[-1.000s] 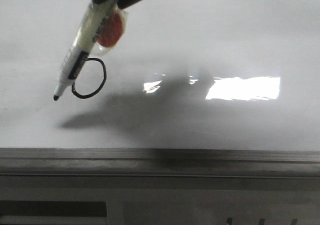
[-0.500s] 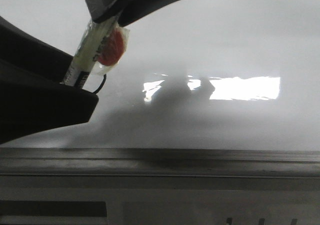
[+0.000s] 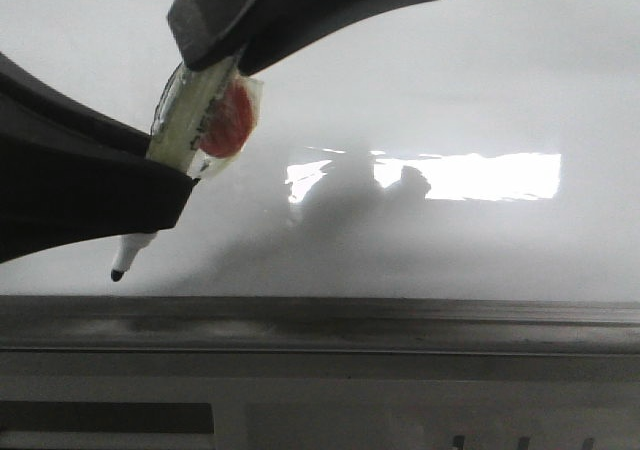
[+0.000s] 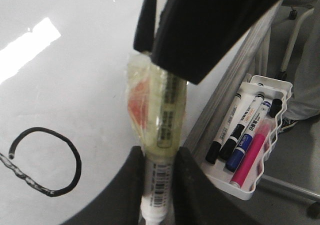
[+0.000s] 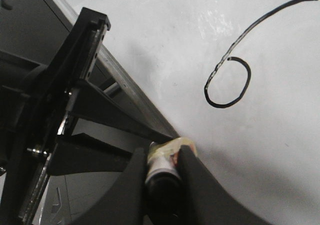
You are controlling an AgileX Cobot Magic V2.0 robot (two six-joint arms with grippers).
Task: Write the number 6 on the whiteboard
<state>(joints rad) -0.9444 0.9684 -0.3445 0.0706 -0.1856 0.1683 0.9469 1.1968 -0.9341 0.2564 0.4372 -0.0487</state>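
The whiteboard (image 3: 470, 80) fills the front view, with a bright glare (image 3: 480, 175) and a grey ledge (image 3: 400, 320) below. A white marker (image 3: 185, 115), wrapped in clear tape with an orange patch, points down-left, its black tip (image 3: 117, 274) just above the ledge. My right gripper (image 3: 215, 62) is shut on its upper end. My left gripper (image 3: 180, 185) is shut on its lower barrel (image 4: 159, 185). The number 6 is hidden in the front view; its loop shows in the left wrist view (image 4: 78, 165) and the whole digit in the right wrist view (image 5: 220, 105).
A white tray (image 4: 252, 190) with several markers, black, blue and pink, hangs beyond the board's ledge in the left wrist view. The left arm's black body (image 5: 75, 85) lies close beside the right gripper.
My left gripper came in from the left, covered the drawn 6 and closed round the marker. The marker and right gripper have moved down, the tip now near the ledge.
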